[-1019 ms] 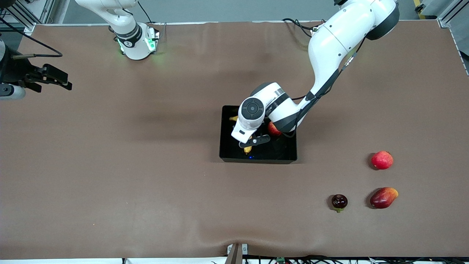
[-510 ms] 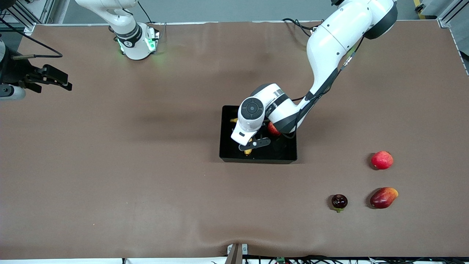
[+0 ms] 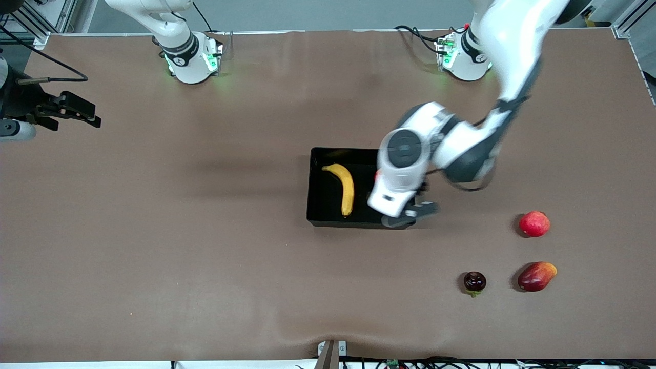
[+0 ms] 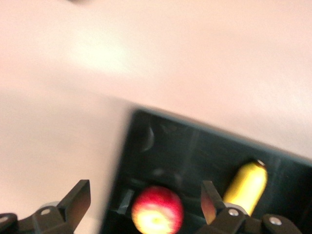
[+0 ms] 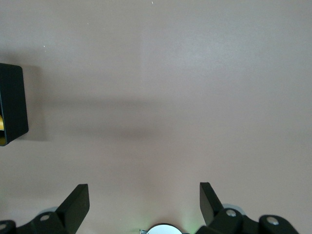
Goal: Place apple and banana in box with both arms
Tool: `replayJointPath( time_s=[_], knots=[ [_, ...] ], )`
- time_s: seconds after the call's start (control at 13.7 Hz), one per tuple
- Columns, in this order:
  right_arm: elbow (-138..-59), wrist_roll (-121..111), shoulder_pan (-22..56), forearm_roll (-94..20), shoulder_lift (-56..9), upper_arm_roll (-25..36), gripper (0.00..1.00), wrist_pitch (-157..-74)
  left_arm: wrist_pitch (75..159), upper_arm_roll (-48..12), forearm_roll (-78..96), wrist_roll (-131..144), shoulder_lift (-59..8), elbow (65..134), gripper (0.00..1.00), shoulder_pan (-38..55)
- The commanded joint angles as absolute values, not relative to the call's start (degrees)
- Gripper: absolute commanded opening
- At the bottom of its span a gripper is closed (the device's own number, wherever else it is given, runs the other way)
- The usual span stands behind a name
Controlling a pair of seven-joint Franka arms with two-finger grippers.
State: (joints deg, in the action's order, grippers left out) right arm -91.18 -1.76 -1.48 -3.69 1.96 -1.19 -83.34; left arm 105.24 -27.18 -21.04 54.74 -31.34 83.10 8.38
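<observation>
Both fruits in box (image 3: 318,205): banana (image 3: 345,187) long axis toward camera, apple (image 4: 157,212) under left gripper (image 3: 410,214), jaws apart, empty; right gripper (image 3: 77,110) waits, jaws apart, at worktop's edge.

no readable text, labels, brand names, numbers or signs anywhere in these views

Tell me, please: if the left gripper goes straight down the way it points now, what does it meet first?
Probably the apple. In the left wrist view it lies in the box between the open fingers of the left gripper; the banana lies to one side. Depth is unclear.
</observation>
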Motion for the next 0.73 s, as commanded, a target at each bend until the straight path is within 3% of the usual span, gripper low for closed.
replayJointPath(
  time_s=[0.0,0.66],
  knots=[
    [-91.1,-2.1,-1.5,-3.9,2.0,-1.2,1.0,-83.9,100.1,-27.2,-20.2,52.0,-23.6,85.3,1.0,3.2],
    [-91.1,-2.1,-1.5,-3.9,1.9,-1.2,1.0,-84.1,91.5,-27.7,-19.7,24.9,-11.6,85.3,1.0,-13.2]
  ],
)
